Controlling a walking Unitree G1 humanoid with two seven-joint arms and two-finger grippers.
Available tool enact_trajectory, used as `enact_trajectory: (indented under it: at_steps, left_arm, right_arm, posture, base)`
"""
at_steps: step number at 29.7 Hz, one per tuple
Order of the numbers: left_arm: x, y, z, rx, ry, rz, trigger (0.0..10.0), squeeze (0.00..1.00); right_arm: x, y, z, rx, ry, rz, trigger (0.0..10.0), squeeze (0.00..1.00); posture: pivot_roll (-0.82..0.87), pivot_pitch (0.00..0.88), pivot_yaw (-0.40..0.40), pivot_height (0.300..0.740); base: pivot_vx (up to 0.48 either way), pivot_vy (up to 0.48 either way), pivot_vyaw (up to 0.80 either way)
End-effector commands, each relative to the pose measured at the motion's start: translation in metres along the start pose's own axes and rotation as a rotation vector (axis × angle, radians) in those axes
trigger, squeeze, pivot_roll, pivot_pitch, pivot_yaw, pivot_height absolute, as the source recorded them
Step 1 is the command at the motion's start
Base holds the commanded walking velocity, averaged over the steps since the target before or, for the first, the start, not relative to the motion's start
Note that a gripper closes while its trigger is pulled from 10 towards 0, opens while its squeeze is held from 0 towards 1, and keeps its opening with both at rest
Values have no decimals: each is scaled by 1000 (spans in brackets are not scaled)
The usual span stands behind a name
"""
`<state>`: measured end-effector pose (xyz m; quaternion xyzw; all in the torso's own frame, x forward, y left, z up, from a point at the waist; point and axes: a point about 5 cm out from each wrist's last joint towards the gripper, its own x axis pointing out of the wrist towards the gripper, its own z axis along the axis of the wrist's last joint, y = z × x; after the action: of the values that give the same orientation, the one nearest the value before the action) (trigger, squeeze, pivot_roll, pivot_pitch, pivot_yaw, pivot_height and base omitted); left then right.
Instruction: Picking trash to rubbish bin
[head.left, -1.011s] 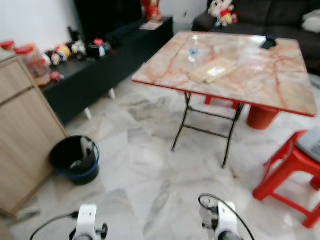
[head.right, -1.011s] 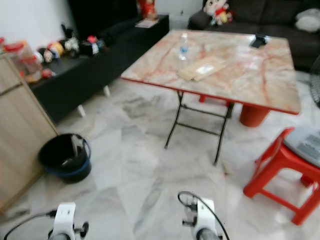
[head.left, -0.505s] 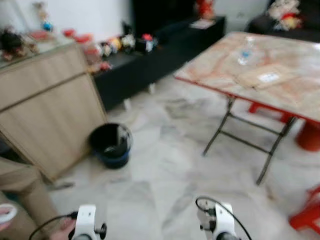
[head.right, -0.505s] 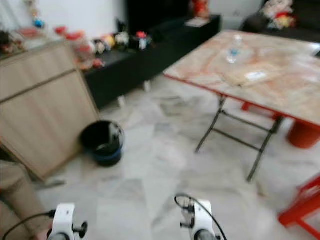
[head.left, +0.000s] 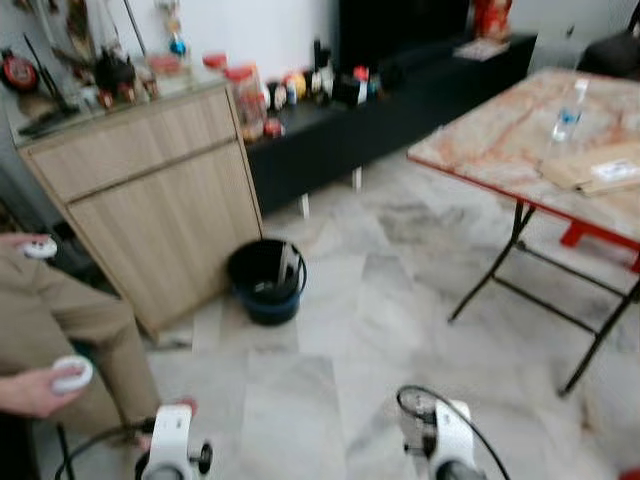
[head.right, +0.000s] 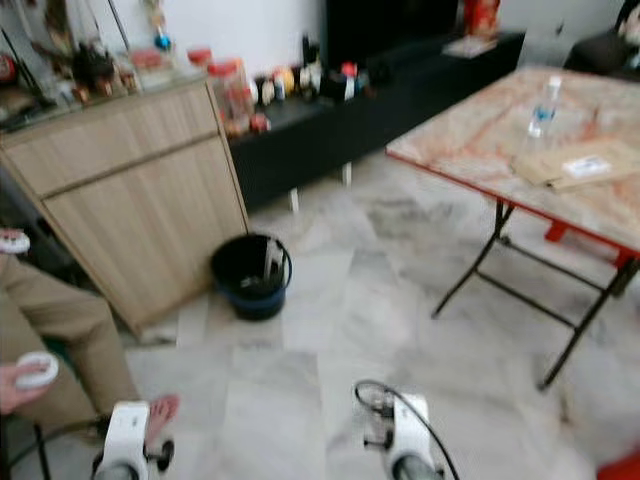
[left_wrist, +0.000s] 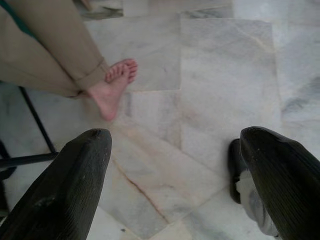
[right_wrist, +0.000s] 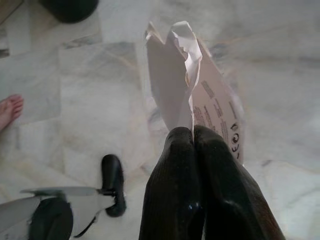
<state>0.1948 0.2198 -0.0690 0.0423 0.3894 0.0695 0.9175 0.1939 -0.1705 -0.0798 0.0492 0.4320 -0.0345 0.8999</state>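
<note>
A black rubbish bin (head.left: 265, 285) with a blue base stands on the marble floor beside a wooden cabinet, some way ahead of me. In the right wrist view my right gripper (right_wrist: 193, 134) is shut on a torn piece of white printed paper (right_wrist: 202, 87), held over the floor. The dark rim of the bin (right_wrist: 70, 7) lies far beyond it. In the left wrist view my left gripper (left_wrist: 174, 134) hangs open above the floor tiles with nothing between its fingers. Both white wrists (head.left: 172, 450) sit low at the bottom of the head views.
A light wooden cabinet (head.left: 150, 190) stands left of the bin. At the right is a folding marble-top table (head.left: 500, 140) with a water bottle (head.left: 567, 108) and a brown envelope (head.left: 600, 170). A seated person (head.left: 50, 320) is close on my left, bare foot (left_wrist: 112, 87) near my left gripper.
The camera has swung left: the bin now sits near the centre, the table has slid to the right, more of the cabinet shows, and a seated person has come into view.
</note>
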Motion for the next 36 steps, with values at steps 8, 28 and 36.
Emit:
enact_trajectory:
  at_steps: [8, 28, 36]
  left_arm:
    - [1, 1, 3, 10, -7, 8, 10000, 0]
    - [1, 3, 5, 12, -11, 13, 10000, 0]
    - [2, 5, 8, 20, -20, 14, 10000, 0]
  right_arm:
    - [1, 5, 3, -25, -15, 23, 10000, 0]
    - [1, 9, 4, -20, -18, 31, 10000, 0]
    - [1, 9, 2, -19, -8, 26, 10000, 0]
  posture:
    - [90, 8, 75, 740]
    - [103, 11, 82, 740]
    - [107, 8, 84, 740]
  base:
    - [403, 0, 100]
    - [336, 0, 405]
    - [338, 0, 0]
